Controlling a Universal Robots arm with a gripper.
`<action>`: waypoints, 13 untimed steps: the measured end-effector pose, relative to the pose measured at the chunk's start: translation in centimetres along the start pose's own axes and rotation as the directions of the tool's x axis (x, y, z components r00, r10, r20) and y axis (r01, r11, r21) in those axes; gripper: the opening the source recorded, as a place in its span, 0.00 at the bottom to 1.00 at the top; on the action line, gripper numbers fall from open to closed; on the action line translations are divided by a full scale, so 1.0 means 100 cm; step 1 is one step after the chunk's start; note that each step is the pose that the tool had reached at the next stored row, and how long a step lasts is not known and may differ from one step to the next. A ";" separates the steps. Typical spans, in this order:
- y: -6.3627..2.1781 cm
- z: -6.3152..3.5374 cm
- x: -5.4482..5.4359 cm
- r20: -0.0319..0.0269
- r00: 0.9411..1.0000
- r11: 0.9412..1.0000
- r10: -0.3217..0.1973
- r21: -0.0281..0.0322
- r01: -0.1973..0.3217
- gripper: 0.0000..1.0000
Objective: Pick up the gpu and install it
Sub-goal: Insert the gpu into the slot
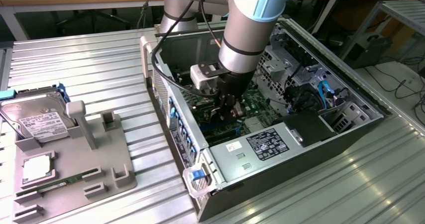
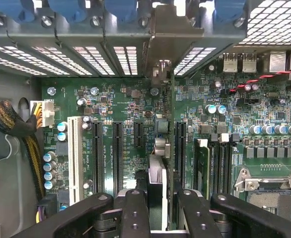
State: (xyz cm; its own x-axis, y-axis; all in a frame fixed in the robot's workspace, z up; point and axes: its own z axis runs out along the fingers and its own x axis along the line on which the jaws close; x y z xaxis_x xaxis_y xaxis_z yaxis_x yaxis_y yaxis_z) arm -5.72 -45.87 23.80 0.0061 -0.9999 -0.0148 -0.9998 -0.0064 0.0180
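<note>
The robot arm reaches down into an open computer case (image 1: 292, 114) lying on its side on the ribbed metal counter (image 1: 86, 64). The hand (image 1: 224, 115) sits low over the motherboard (image 2: 125, 119), its fingers (image 2: 135, 213) clenched on the gpu (image 2: 158, 183), which stands on edge between them above the row of black expansion slots (image 2: 117, 153); the card's metal bracket (image 2: 169, 44) lies against the case's slotted rear panel. On the counter to the exterior view's left, a grey fixture tray (image 1: 113, 179) carries a hard drive (image 1: 40, 119) and a green memory stick (image 1: 63, 183).
</note>
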 end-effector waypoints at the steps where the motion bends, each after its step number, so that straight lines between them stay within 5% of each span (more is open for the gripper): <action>1: 0.0000 0.0000 0.000 0.000 1.000 1.000 0.000 0.000 0.000 0.27; 13: 0.0000 0.0008 0.000 0.000 1.000 1.000 0.000 0.000 0.000 0.27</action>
State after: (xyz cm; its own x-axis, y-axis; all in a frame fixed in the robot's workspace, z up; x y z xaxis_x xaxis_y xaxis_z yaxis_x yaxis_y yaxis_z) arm -5.72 -45.87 23.72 0.0061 -0.9999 -0.0149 -0.9998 -0.0064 0.0179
